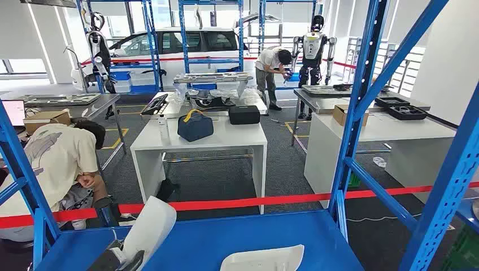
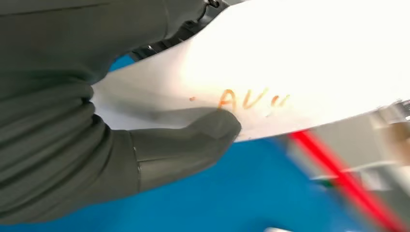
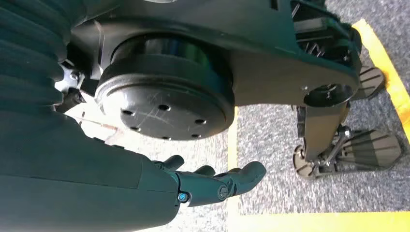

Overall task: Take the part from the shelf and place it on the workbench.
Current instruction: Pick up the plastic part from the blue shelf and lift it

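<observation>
My left hand [image 1: 121, 258] grips a white curved plastic part [image 1: 149, 228] and holds it tilted up just above the blue shelf [image 1: 226, 237] at the lower left. Up close, my left hand [image 2: 159, 150] has its thumb pressed on the white part [image 2: 290, 63], just beside orange handwriting. A second white part [image 1: 262, 259] lies flat on the shelf near the front edge. My right hand [image 3: 212, 183] hangs at my side above grey carpet, fingers loosely extended and holding nothing.
Blue shelf uprights [image 1: 356, 113] and diagonal braces frame the right side; another post [image 1: 22, 175] stands at left. Red tape [image 1: 254, 201] runs across beyond the shelf. A white workbench [image 1: 197, 141] carries a blue bag. A person [image 1: 56, 164] crouches at left.
</observation>
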Motion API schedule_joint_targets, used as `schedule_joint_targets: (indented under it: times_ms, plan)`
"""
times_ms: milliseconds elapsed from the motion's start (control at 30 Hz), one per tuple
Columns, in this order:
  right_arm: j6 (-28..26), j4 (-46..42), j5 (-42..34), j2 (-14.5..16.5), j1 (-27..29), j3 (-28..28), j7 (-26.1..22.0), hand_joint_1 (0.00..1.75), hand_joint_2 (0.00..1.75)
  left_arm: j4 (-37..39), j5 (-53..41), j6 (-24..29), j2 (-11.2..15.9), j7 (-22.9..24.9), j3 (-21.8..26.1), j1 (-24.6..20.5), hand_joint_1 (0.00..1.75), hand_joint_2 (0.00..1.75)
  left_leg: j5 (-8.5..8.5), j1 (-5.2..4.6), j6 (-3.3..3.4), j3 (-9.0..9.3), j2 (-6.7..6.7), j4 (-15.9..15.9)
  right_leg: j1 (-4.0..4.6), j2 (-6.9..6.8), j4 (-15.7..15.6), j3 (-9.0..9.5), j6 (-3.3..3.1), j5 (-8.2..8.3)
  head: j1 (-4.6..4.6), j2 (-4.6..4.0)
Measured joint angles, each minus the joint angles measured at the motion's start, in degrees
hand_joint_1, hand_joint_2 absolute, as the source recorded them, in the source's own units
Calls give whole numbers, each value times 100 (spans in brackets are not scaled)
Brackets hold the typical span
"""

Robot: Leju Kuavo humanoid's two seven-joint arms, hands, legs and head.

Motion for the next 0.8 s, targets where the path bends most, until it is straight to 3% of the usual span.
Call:
schedule_joint_targets:
  times_ms: [167, 400, 633, 700, 800]
  plan:
    - [-5, 0, -52, 0, 2, 0, -10, 0, 175, -661, 570, -429, -79, -12, 149, 165, 175, 175, -3, -1, 4, 1, 0, 0, -1, 1, 0, 0, 3, -2, 0, 0]
    - [-39, 0, -150, 0, 3, 0, -13, 0, 175, -1780, 3448, -2588, -215, 817, 275, 740, 175, 175, -20, -27, 27, -1, 1, 14, -28, 0, -9, 9, 29, -7, 0, -1]
    - [-38, 0, -213, -1, 8, 2, -81, 0, 175, -2437, 4954, -3235, -244, 1401, 233, 1100, 175, 175, 4, -45, 130, 19, 11, 0, -66, 2, -9, 33, 127, -5, 0, 1]
    - [-38, 0, -252, -2, 8, 2, -86, 0, 175, -2650, 5262, -3296, -281, 1563, 209, 1190, 175, 175, 59, -11, 188, 36, 30, -71, -55, 0, 220, -46, 147, -215, 4, 0]
    - [-39, 0, -311, -2, 17, 2, -58, 0, 175, -2895, 5415, -3311, -366, 1731, 151, 1320, 175, 175, 92, -7, 227, -10, 46, -77, -50, 0, 1253, -452, 157, -824, 10, -1]
